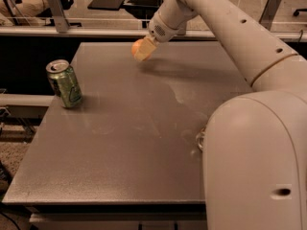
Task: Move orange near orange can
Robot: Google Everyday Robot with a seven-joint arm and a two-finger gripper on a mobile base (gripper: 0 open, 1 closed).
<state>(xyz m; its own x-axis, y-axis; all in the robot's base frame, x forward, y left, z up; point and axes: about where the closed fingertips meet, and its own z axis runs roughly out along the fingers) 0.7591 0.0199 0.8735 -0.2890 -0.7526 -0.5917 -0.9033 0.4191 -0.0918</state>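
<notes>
The tool [143, 51] holds the orange [137, 46] pinched above the table's [124, 143] far side; only the orange can's edge shows from behind the arm, with a green can [64, 83] well apart near the left edge.
</notes>
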